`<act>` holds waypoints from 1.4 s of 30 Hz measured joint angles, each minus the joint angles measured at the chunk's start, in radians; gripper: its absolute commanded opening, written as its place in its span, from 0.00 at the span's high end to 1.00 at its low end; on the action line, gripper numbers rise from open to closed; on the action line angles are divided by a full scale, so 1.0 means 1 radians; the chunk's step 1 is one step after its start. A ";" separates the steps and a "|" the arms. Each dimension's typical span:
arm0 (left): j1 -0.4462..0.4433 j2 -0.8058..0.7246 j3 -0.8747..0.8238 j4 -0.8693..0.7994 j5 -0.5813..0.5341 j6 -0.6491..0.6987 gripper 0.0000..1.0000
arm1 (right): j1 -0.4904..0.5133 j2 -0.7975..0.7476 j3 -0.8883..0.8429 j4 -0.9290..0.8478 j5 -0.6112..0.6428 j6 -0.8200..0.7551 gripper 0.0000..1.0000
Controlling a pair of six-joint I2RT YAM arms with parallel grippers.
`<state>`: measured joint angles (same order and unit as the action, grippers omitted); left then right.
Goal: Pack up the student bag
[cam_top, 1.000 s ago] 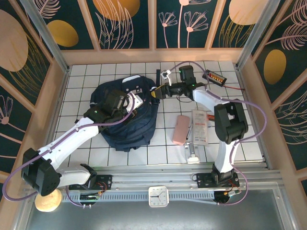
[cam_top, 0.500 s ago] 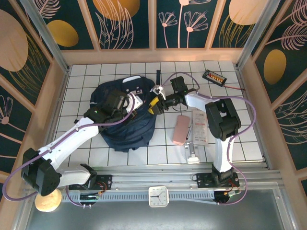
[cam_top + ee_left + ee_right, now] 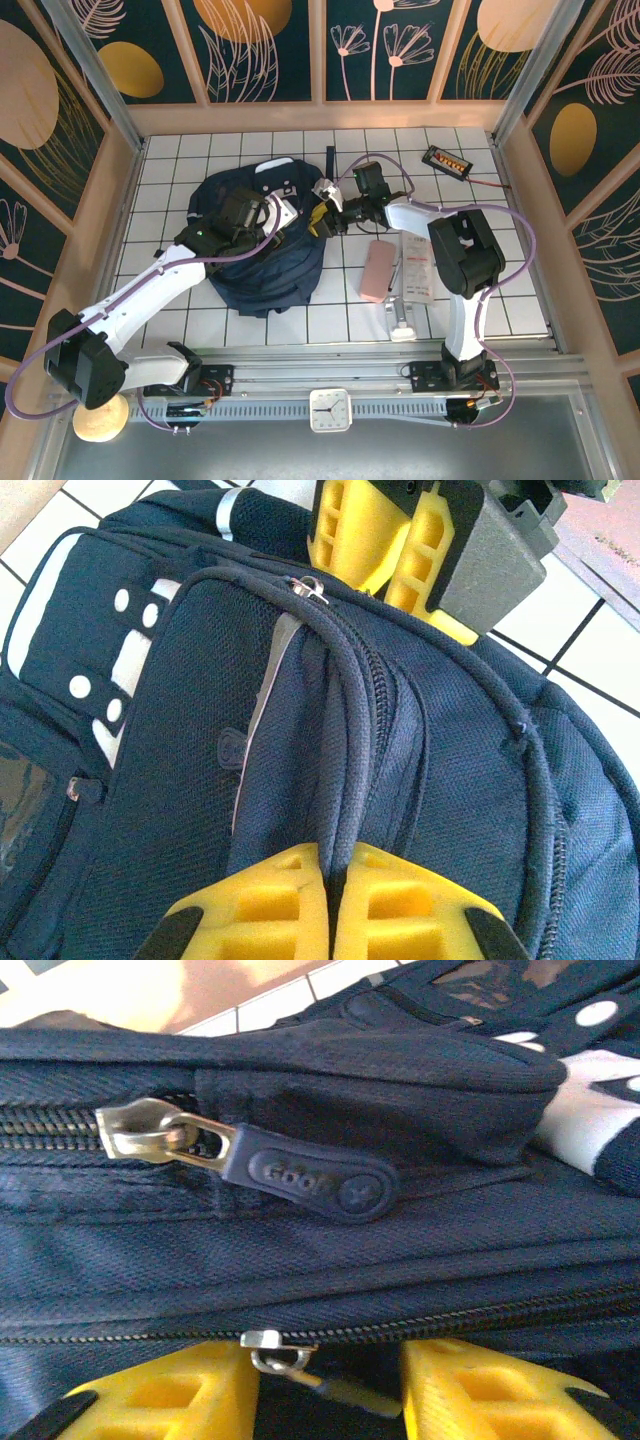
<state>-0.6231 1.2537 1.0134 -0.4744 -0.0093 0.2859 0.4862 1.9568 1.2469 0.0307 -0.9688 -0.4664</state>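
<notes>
Navy student bag [image 3: 265,272] pinched by left tool [image 3: 328,865]; right tool [image 3: 322,1392] wide, straddling zip pull [image 3: 272,1352]. Should close squarely on tab.

Left gripper [image 3: 328,870] pinches the student bag [image 3: 180,760]; right gripper [image 3: 325,1392] holds its fingers apart.

One camera looks down from above-behind; both wrist cameras sit close on the student bag [image 3: 180,730]

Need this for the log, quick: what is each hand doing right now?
Left hand: closed, pinching a raised seam of the student bag.
Right hand: open, one finger on each side of a small metal zipper pull, not gripping it.
</notes>
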 measured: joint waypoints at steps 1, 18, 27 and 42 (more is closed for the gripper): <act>0.000 -0.001 0.000 -0.002 0.000 0.000 1.00 | 0.000 0.000 -0.001 0.008 0.005 0.002 0.75; -0.003 -0.003 0.005 -0.011 -0.044 -0.019 1.00 | 0.011 -0.080 -0.019 -0.059 0.092 -0.010 1.00; -0.008 0.074 0.067 -0.025 -0.055 -0.129 1.00 | 0.087 -0.140 -0.018 -0.274 0.124 0.001 1.00; -0.042 0.224 0.194 -0.072 -0.090 -0.264 1.00 | 0.101 -0.167 -0.083 -0.169 0.115 0.762 1.00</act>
<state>-0.6647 1.4780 1.2072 -0.5465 -0.0994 0.0216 0.5873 1.7901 1.1637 -0.1379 -0.8539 0.2958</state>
